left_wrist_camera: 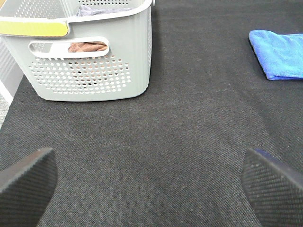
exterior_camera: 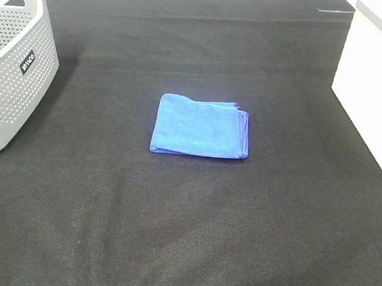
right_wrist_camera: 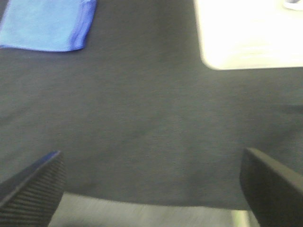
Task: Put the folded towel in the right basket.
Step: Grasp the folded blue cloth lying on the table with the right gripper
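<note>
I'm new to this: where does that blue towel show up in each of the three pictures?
Exterior high: the blue towel lies mid-table, between the grey basket and the white basket.
Left wrist: blue towel cut off at the frame's edge, across from the grey basket.
Right wrist: blue towel in a corner, apart from the white basket.
Shared landmark: the black table cloth, in all three.

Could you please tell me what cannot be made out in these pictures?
- Right basket: inside unseen; cut off by the high view's edge, blurred and washed out in the right wrist view.
- Left basket: contents mostly hidden by its wall, left wrist view.
- Left gripper, right gripper: cut off by wrist-view edges; absent from high view.
</note>
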Controlling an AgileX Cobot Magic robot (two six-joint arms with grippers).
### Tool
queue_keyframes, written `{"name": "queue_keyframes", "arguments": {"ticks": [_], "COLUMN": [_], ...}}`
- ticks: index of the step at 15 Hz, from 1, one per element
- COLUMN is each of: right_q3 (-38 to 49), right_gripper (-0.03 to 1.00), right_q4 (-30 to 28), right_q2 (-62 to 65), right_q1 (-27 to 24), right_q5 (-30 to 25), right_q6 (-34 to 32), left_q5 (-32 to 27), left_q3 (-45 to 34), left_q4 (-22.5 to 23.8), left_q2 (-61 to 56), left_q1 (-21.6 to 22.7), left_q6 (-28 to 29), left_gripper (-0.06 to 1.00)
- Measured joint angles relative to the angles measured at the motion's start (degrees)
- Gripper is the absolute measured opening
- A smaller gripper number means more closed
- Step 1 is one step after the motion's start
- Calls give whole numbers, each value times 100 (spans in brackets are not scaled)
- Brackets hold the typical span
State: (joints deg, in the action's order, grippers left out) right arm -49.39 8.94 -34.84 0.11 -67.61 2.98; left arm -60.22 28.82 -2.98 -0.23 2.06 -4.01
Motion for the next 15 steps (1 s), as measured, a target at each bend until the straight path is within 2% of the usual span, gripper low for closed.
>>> {"name": "queue_keyframes", "arguments": {"ticks": [4, 6, 7, 9, 10, 12, 15], "right_q3": [-2252, -2659, -2785, -3083, -3478, -4045, -4715], "right_gripper": [96, 96, 96, 96, 96, 96, 96], "right_q4": [596, 1169, 1392, 1684, 1988, 2332, 2424], "right_q2": [-2842, -3730, -4183, -5220, -6262, -7448, -8703], "right_q1": [0, 23, 172, 762, 1083, 1134, 1129], "right_q5": [-155, -143, 29, 539, 745, 796, 877], "right_q6": [0, 109, 160, 206, 218, 304, 304], "left_q5": [0, 0, 0, 0, 0, 0, 0], "left_q3": [0, 0, 0, 0, 0, 0, 0], "left_q4": [0, 0, 0, 0, 0, 0, 0], "left_q2": [0, 0, 0, 0, 0, 0, 0], "left_q1": [0, 0, 0, 0, 0, 0, 0], "left_q6": [0, 0, 0, 0, 0, 0, 0], "left_gripper": [99, 99, 99, 99, 99, 99, 99]}}
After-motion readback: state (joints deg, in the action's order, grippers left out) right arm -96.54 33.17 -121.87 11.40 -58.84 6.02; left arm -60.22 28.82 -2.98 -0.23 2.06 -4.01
